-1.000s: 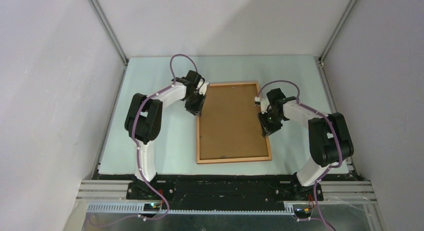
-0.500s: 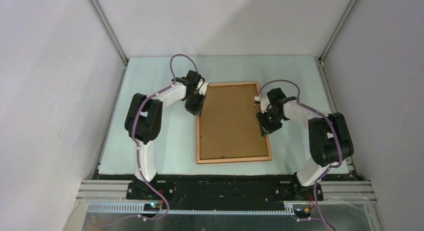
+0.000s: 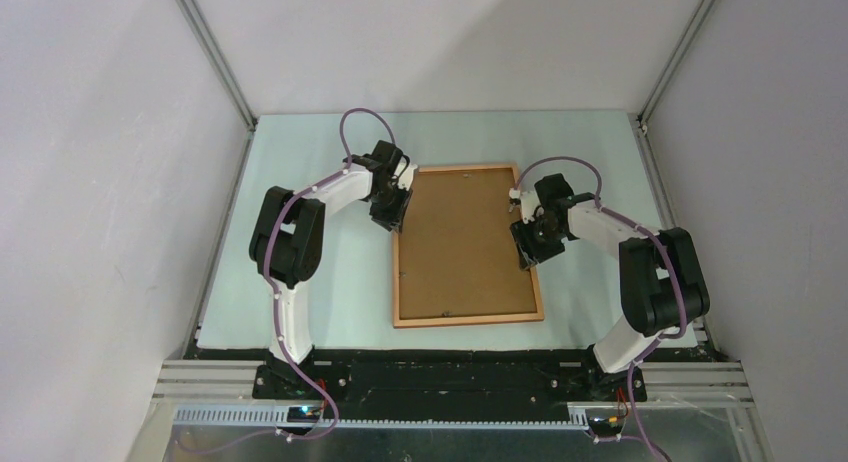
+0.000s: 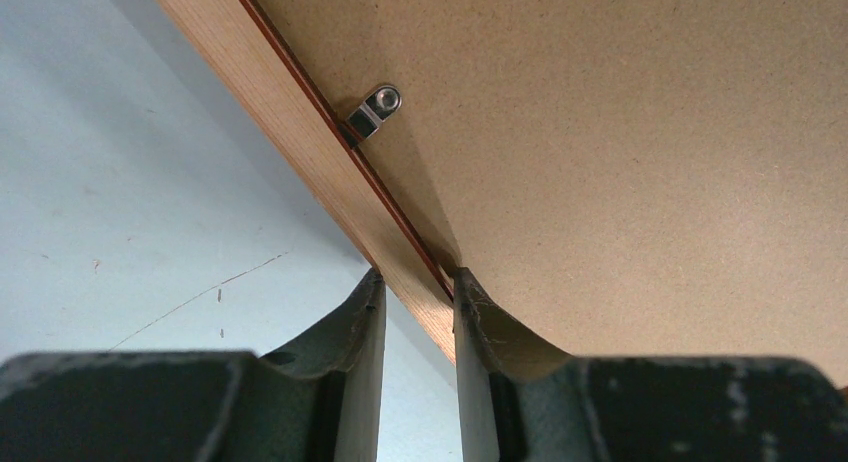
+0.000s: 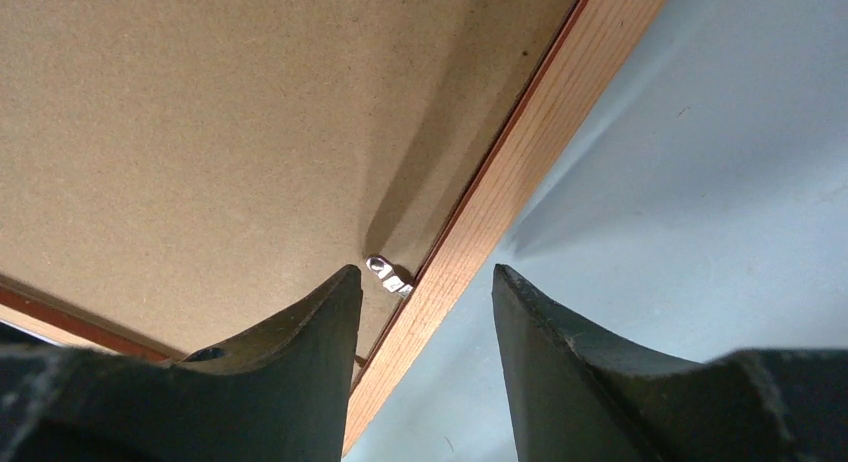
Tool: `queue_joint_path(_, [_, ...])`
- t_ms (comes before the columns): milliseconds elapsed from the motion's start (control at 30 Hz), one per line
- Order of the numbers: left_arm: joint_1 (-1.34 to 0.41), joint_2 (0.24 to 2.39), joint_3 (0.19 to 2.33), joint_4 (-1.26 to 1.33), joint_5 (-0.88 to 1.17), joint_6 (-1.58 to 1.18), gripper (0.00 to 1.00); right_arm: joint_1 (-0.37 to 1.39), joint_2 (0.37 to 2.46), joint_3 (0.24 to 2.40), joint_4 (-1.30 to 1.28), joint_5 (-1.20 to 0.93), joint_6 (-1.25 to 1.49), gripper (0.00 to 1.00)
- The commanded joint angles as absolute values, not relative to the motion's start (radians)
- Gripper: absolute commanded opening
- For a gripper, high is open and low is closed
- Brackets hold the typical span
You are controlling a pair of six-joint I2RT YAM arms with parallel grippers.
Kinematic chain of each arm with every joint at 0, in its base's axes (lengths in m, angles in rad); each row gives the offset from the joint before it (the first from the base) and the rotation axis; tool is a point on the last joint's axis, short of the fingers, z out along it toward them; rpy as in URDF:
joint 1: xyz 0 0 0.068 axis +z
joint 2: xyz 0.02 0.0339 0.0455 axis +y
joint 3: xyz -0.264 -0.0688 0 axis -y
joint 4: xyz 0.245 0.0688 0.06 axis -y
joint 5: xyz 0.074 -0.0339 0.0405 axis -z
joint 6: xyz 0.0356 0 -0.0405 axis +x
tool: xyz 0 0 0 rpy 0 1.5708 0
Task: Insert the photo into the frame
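Thin orange-brown frame [image 3: 468,320], flat, back up

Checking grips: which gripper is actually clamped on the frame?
The left gripper, shut on the thin orange-brown wooden frame; the right gripper merely straddles it, open.

Frame [image 4: 295,132] & backing board [image 4: 620,162] cut off at wrist-cam edges; clips [image 4: 375,112] too small in top view

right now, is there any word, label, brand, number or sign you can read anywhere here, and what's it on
None: no word, label, brand, number or sign can be read in any view.
The backing board, the frame, the metal tab and the table carry no print.
Any marking on the arms is too small to read.
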State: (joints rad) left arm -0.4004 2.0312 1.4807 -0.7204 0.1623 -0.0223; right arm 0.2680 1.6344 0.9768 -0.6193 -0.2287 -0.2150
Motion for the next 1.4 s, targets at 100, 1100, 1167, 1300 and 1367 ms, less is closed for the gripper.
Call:
queue_joint_path(100, [-0.391,2.036,1.494,-0.708,0.176,0.025,0.00,0.264,1.602,1.034,-0.598,-0.201,-0.215,0.55])
queue_joint_path(1100, [-0.392,1.996,1.437,-0.707,0.215,0.058,0.00,0.175,2.006,1.515,-0.589,-0.249,0.072,0.61])
queue_joint_path(1167, [-0.391,1.997,1.438,-0.707,0.216,0.061,0.00,0.176,2.021,1.527,-0.590,-0.248,0.078,0.60])
queue_joint_path(1300, [-0.393,2.000,1.439,-0.707,0.219,0.061,0.00,0.176,2.048,1.543,-0.588,-0.242,0.090,0.59])
queue_joint_path(1367, [-0.393,2.002,1.439,-0.708,0.221,0.058,0.00,0.176,2.061,1.550,-0.587,-0.241,0.095,0.58])
